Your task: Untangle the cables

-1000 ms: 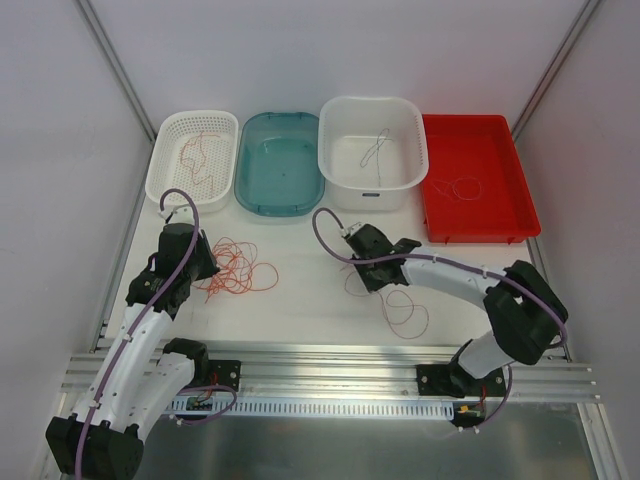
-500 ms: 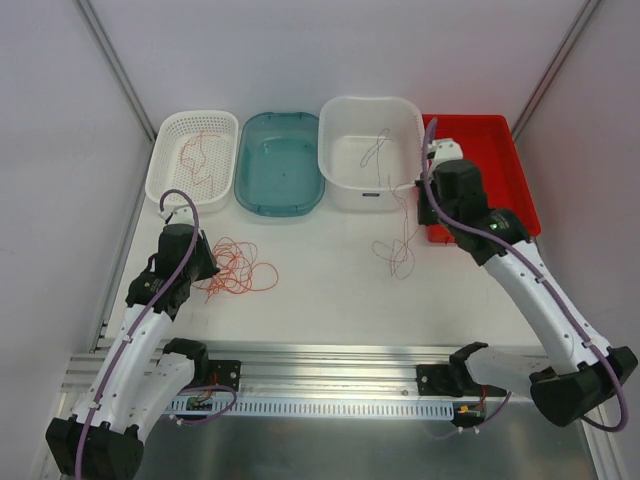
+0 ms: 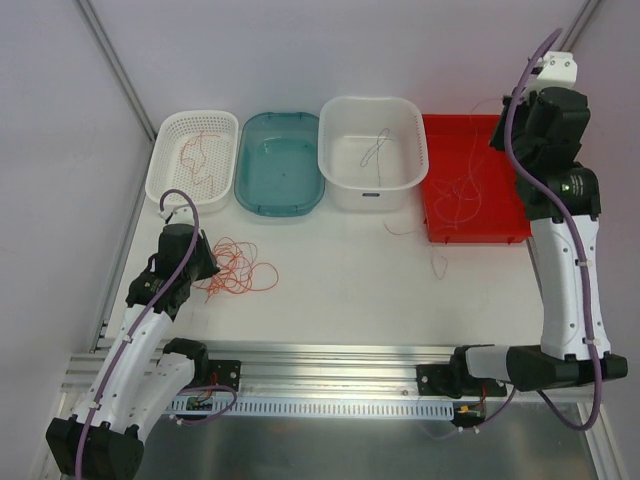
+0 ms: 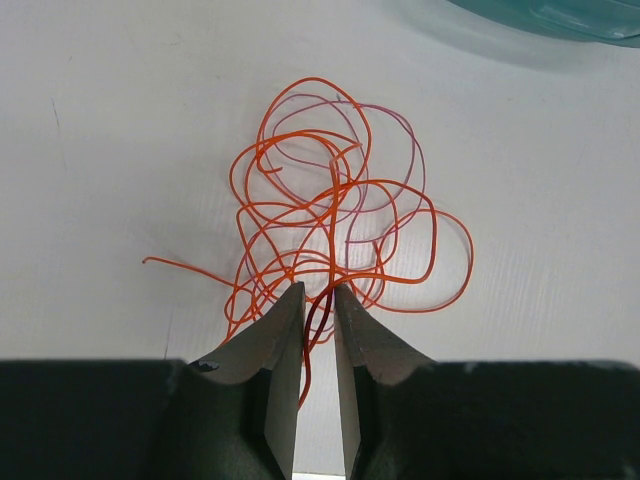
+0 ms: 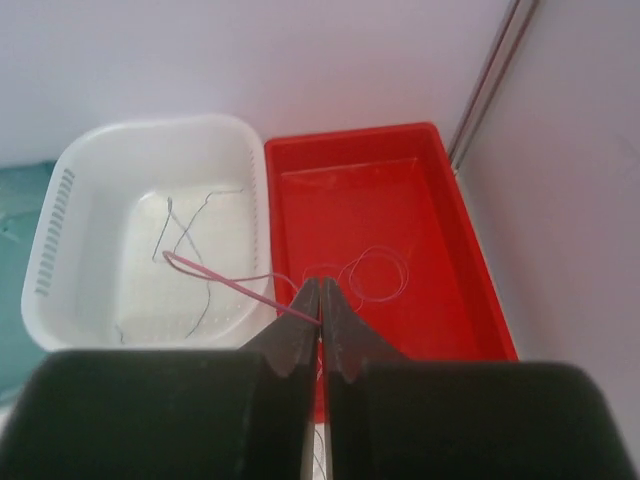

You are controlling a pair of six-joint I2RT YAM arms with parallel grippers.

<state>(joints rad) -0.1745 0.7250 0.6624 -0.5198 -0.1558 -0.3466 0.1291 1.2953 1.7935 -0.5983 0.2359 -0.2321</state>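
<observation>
Right pincer (image 5: 320, 285), pressed together on a pink cable (image 5: 230, 280), hangs above the red tray (image 5: 450, 200); left pincer (image 4: 318, 292), jaws narrowly apart astride an orange strand (image 4: 306, 360), sits with the tangle (image 4: 330, 210) just ahead. I judge a slow lowering would coil the cable inside the tray beneath.

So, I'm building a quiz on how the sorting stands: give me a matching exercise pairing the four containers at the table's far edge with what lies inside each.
Containers:
1. lattice basket
2. teal tub
3. white tub
4. red tray

Contents:
A. pale looped cable
B. no cable seen
C. orange cable
D. dark thin cable

Pairs: 1-C, 2-B, 3-D, 4-A
</observation>
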